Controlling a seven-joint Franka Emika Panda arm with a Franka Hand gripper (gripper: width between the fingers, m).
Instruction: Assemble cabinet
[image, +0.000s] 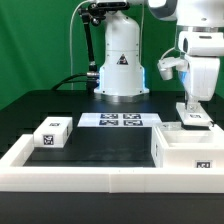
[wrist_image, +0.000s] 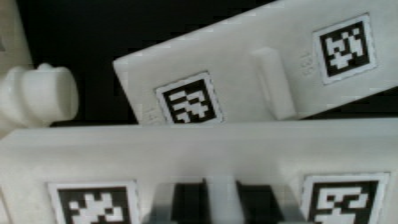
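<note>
Black tabletop, green backdrop: the cabinet (image: 180, 150) sits at the exterior view's right, against the white rail (image: 90, 172). The gripper (image: 192, 108) hangs just above it; its fingers are closed on a part.

Arm (image: 197, 45) at the exterior view's right, end effector (image: 193, 109) low, downward.

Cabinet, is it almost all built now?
Not nearly. Done: the cabinet sits at the exterior view's right, with nothing clearly joined to it. In hand: the gripper is down at a white tagged part just behind it; it grips that part. Left: a small tagged block lies apart at the exterior view's left.
</note>
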